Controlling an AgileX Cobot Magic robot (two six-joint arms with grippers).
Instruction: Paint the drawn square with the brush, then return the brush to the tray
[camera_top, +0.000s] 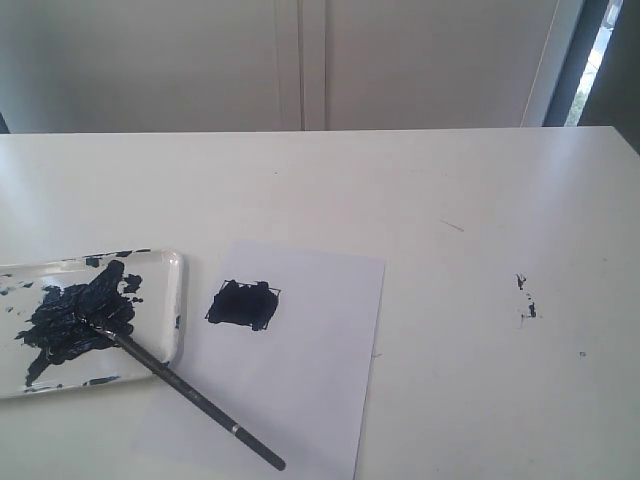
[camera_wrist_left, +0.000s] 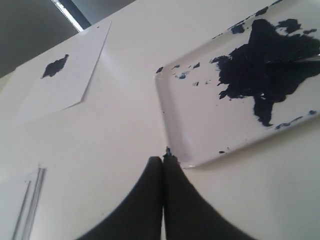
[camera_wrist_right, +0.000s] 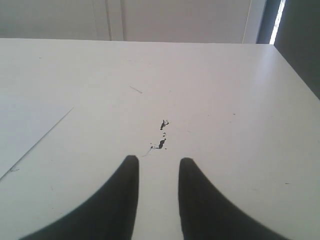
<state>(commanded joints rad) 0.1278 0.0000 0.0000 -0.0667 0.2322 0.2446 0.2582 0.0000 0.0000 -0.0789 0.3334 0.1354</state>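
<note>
A white worktop carries a glossy white rectangular tray with rounded corners and a raised rim on its left side. A big blotch of dark navy paint covers much of the tray floor. The long thin black brush with a small silvery band lies slanted. Its wet bristles rest in the paint blotch, and its handle crosses the tray rim and ends over a plain white paper sheet. The sheet lies just beside the tray, on its right.

On this sheet is the small skewed square with a thin black outline. Its inside is filled with blotchy dark navy paint, and the paint goes a little over the outline in places. The square is apart from the brush.

In the left wrist view the two black left fingers are pressed together with nothing between them. Their tips are near the corner of the tray, and the paper with the painted square is further away.

In the right wrist view the black right fingers are spread, with only bare worktop visible in the gap. A few small dark paint specks lie on the worktop beyond the tips. In the exterior view these specks are well apart from the paper, on the right side.
</note>
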